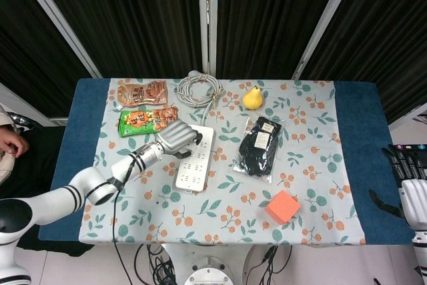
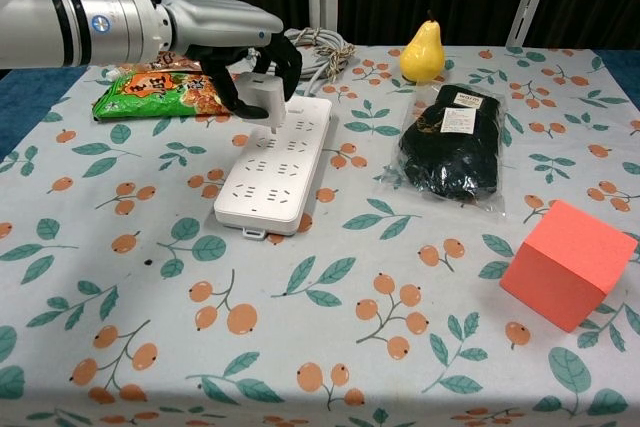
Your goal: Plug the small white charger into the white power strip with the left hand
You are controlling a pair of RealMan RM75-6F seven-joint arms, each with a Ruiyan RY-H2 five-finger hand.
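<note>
The white power strip (image 1: 195, 158) (image 2: 276, 164) lies lengthwise in the middle of the flowered tablecloth, with its grey cable coiled behind it. My left hand (image 1: 175, 137) (image 2: 238, 49) hovers over the strip's far end and grips the small white charger (image 2: 266, 100). The charger's underside sits just above the sockets at that end; in the head view the hand hides it. Touching or apart, I cannot tell. My right hand (image 1: 408, 178) hangs off the table's right edge with its fingers apart and holds nothing.
Two snack packets (image 1: 147, 120) (image 2: 155, 92) lie left of the strip beyond my left arm. A yellow pear (image 1: 252, 98) (image 2: 422, 49), black gloves in a bag (image 1: 260, 145) (image 2: 454, 139) and an orange block (image 1: 282, 206) (image 2: 569, 261) lie to the right. The coiled cable (image 1: 198, 89) lies at the back.
</note>
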